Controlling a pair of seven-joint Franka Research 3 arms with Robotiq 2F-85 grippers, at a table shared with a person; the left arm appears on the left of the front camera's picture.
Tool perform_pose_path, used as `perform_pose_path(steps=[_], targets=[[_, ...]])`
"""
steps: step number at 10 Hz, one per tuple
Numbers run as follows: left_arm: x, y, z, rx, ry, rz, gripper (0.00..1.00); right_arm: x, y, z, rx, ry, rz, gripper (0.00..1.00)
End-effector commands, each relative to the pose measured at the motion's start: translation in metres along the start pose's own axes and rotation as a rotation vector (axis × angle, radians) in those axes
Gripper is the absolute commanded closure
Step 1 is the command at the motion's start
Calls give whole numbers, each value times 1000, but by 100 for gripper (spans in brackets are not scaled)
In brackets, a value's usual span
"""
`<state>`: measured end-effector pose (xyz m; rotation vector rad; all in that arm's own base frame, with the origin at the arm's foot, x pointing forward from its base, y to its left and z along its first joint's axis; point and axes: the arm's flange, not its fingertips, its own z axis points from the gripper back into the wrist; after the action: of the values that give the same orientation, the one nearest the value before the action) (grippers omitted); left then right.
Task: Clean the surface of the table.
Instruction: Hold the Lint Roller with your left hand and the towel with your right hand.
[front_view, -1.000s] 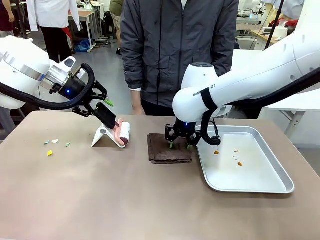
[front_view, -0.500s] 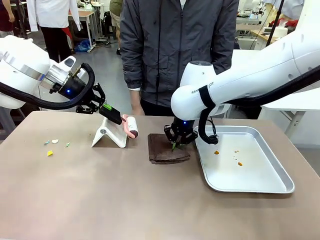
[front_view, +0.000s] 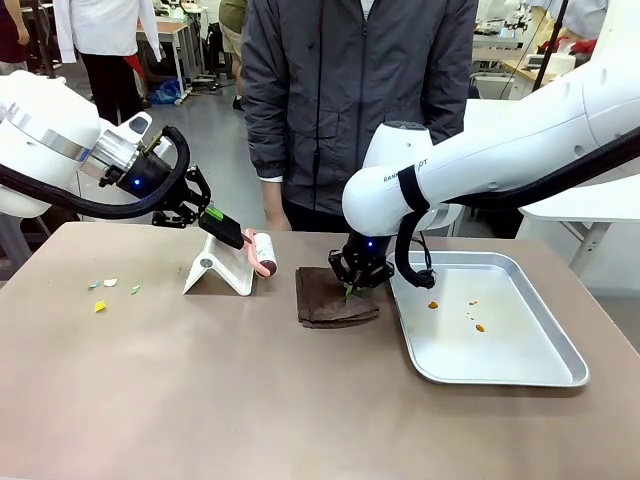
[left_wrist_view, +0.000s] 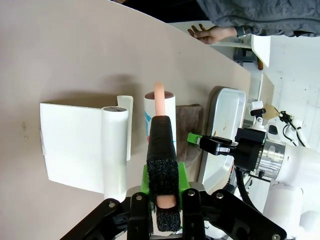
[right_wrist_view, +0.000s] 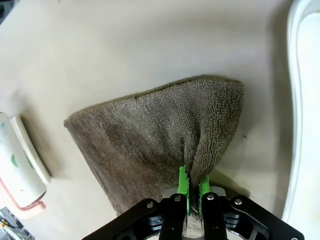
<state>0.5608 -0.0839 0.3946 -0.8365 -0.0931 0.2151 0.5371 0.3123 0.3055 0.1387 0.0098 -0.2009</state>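
Front: left gripper (front_view: 212, 216) is now clenched on the lint roller (front_view: 262, 253), which was lower on its white stand (front_view: 220, 272) a second ago. Scraps (front_view: 100, 305) lie on the table (front_view: 250, 400).
Left wrist: pads clamp the roller handle.
Right wrist: right gripper (right_wrist_view: 190, 187) nips a fold of the brown cloth (right_wrist_view: 150, 135). Judged ready to clean.

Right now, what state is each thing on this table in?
Left gripper, shut on the lint roller handle.
Right gripper, shut on the folded brown cloth edge.
White stand, standing beside the roller.
Tray, a few orange spots inside.
Table, small scraps near its left end.
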Motion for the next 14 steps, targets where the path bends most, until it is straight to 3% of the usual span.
perform_pose_path(steps=[1,4,8,9,12,13,14], targets=[[5,-3,2,-6,14,16,100,4,-6,-4,53,34,15,100],[3,-5,22,-47,64,-12,100,2,-39,29,360,90,69,100],[-6,10,106,-329,167,-91,100,-21,-110,73,764,117,172,100],[-12,23,132,-405,146,-70,100,-32,-128,82,847,129,186,100],[-37,83,202,-562,226,-67,100,-74,-207,115,1052,23,143,100],[-44,108,224,-631,358,-141,100,-85,-239,128,1110,-16,126,100],[-55,131,243,-605,311,-113,100,-93,-275,143,1164,-79,46,100]])
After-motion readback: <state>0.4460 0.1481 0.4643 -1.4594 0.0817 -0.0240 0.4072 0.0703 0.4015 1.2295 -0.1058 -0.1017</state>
